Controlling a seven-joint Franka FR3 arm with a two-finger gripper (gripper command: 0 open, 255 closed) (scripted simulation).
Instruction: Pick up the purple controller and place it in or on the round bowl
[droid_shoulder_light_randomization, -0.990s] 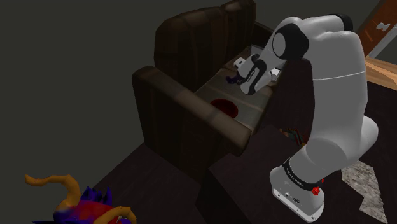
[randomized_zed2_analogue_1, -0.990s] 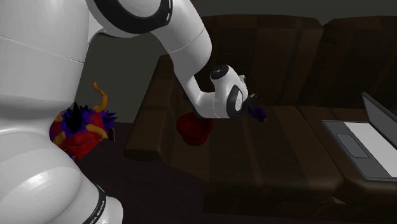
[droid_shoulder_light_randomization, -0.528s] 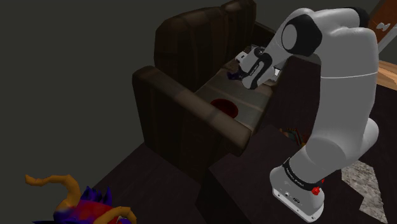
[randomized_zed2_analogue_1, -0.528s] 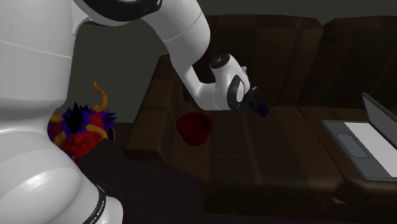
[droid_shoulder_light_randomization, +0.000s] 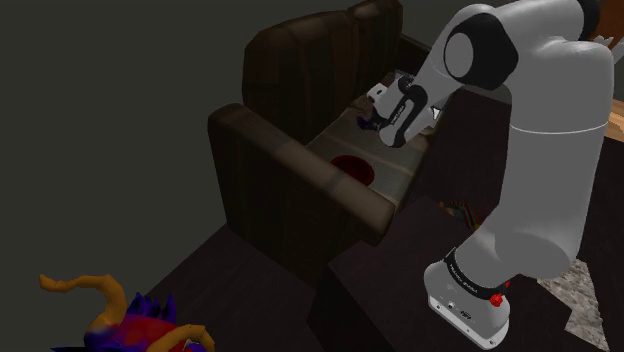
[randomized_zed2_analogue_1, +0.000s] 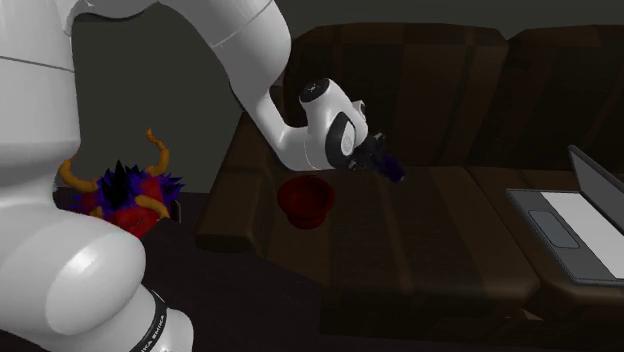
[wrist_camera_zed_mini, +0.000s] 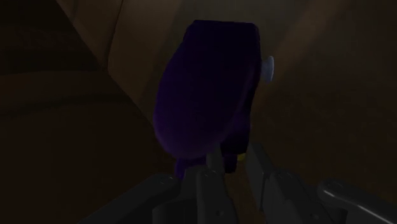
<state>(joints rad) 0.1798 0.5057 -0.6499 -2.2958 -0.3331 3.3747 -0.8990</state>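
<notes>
The purple controller (wrist_camera_zed_mini: 207, 89) hangs in the air, clasped at its lower end between my two black fingers (wrist_camera_zed_mini: 207, 186). My gripper (randomized_zed2_analogue_1: 378, 162) is shut on the controller (randomized_zed2_analogue_1: 392, 169) above the dark brown sofa seat. The round red bowl (randomized_zed2_analogue_1: 305, 198) stands on that seat, below the hand and toward the second exterior view's left. In the shoulder view the gripper (droid_shoulder_light_randomization: 373, 120) holds the controller (droid_shoulder_light_randomization: 366, 123) above and behind the bowl (droid_shoulder_light_randomization: 352, 167), clear of its rim.
The sofa's armrest (droid_shoulder_light_randomization: 300, 170) and backrest (droid_shoulder_light_randomization: 300, 60) rise close around the bowl. An open laptop (randomized_zed2_analogue_1: 575, 205) lies on the seat at the second exterior view's right. A red and purple horned plush toy (randomized_zed2_analogue_1: 125, 195) sits on the floor beside the sofa.
The hand with the controller has shifted toward the second exterior view's left, nearer the bowl. The upper arm has swung upright. The grip is unchanged.
</notes>
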